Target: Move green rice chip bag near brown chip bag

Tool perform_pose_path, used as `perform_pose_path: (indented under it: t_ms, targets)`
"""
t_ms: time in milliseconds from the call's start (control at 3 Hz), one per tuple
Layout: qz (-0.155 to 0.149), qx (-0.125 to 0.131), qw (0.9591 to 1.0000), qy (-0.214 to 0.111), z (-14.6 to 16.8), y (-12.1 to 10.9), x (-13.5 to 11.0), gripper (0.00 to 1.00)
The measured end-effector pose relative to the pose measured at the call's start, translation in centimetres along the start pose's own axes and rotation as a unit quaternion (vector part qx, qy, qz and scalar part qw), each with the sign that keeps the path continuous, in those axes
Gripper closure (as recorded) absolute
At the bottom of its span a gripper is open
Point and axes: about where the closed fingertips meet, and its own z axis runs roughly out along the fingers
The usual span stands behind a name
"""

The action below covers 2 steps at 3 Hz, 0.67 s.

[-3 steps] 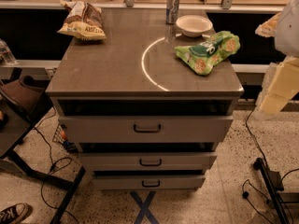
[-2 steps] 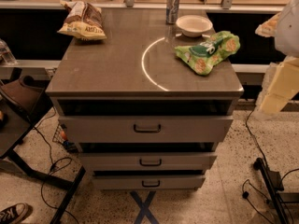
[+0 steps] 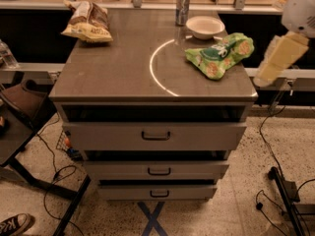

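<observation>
Green rice chip bag (image 3: 219, 54) lay on the right half of the table (image 3: 113, 68), close to the right edge & just in front of a white bowl (image 3: 205, 26), w/ a metal can (image 3: 182, 6) further back. Brown chip bag (image 3: 87, 22) sat at the far-left corner, well apart from the green one, w/ most of the table top between them. So, by my read, the task was at its very start: no grasp made, bag not lifted, and the whole carry to the left plus set-down left to do. Pincer (image 3: 278, 58) hung off the table's right side, near the green bag but not touching it; spread or pressed together, couldn't tell. Green bag's long axis ran diagonal, one end toward the table's middle, the other toward the far-right corner. It lay flat-ish & crumpled, printed face up, dark logo patch approx. mid-bag. Which end was the top seal, couldn't tell. Probably a grasp would go across the narrow width, i.e. square to that diagonal, then travel far-left.
</observation>
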Motion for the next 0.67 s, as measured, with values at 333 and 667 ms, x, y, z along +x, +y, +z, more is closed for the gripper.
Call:
perform_pose_path:
  t_ms: [333, 667]
  targets:
    - [-0.006, 0.039, 0.9992, 0.010, 3.1, -6.2, 0.1, 0.00]
    - [-0.072, 0.072, 0.9946, 0.019, 6.2, -12.0, 1.0, 0.00]
